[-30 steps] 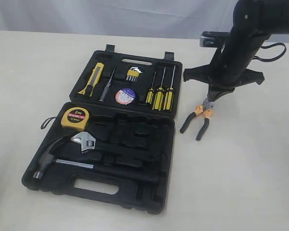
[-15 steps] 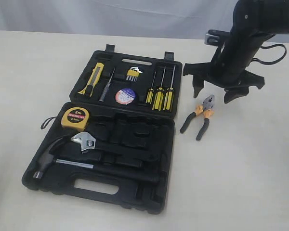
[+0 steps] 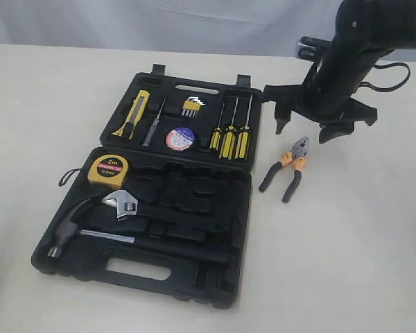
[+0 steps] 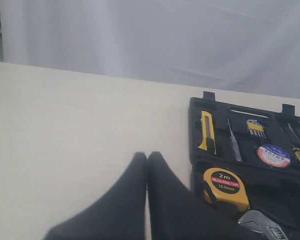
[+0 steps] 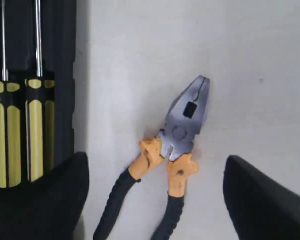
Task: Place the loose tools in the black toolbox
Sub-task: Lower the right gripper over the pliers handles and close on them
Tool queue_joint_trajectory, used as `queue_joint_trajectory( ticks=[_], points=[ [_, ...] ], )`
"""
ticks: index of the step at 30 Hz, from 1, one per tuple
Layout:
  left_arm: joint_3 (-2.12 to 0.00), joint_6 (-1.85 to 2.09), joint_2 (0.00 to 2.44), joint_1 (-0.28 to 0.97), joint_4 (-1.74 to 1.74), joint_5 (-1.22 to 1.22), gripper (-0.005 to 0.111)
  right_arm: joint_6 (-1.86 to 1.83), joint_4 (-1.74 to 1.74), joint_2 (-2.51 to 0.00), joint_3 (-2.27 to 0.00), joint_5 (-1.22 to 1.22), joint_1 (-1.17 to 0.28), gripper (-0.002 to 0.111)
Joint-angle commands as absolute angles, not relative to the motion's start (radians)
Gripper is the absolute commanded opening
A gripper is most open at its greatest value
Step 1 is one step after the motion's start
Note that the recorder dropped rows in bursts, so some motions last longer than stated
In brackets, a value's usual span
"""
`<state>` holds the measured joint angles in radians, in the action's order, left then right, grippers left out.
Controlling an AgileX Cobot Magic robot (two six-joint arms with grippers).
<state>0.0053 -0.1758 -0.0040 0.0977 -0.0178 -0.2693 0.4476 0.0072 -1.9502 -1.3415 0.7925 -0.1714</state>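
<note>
Pliers (image 3: 288, 169) with orange and black handles lie on the pale table (image 3: 360, 263) right of centre in the exterior view. They are just beside the right edge of the black toolbox (image 3: 194, 194) and outside it. Their metal head points to the upper right and the handles spread toward the lower left.

The right gripper (image 3: 304, 132) hangs above the head of the pliers with its fingers released and spread wide, holding nothing. From the right wrist camera the pliers (image 5: 172, 150) lie in the gap between the two dark fingers (image 5: 45, 200), clear of both.

The left gripper (image 4: 147, 159) shows only in its own wrist view. Its two fingers are clenched tip to tip with nothing between them, over bare table near the corner of the toolbox (image 4: 196, 131) where the tape measure (image 4: 225, 187) sits.

The toolbox lies open left of centre in the exterior view, with its two halves flat on the table.
- **Upper half:** the utility knife (image 3: 132, 114) sits at the left, with a thin pointed tool (image 3: 152, 123) beside it. A set of hex keys (image 3: 192, 105) is near the top and the tape roll (image 3: 180, 139) is in the middle. Three screwdrivers (image 3: 231, 135) with yellow handles stand side by side at the right.
- **Lower half:** the yellow tape measure (image 3: 109, 168) occupies the upper left corner. A silver wrench (image 3: 121, 203) lies below it, and a hammer (image 3: 69, 225) lies across the recesses toward the slot handle.
</note>
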Motion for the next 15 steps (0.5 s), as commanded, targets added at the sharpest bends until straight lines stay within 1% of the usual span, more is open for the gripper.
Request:
queue_joint_trajectory(
  ticks=[1, 6, 15],
  points=[
    [0.000, -0.175, 0.000, 0.103, -0.023, -0.270, 0.000, 0.494, 0.000, -1.950, -1.348, 0.849, -0.166, 0.071],
    [0.000, -0.175, 0.000, 0.103, -0.023, -0.270, 0.000, 0.525, 0.000, -1.950, -1.348, 0.846, -0.166, 0.071],
    [0.000, -0.175, 0.000, 0.103, -0.023, -0.270, 0.000, 0.624, 0.000, -1.994, -1.348, 0.757, -0.167, 0.071]
  ],
)
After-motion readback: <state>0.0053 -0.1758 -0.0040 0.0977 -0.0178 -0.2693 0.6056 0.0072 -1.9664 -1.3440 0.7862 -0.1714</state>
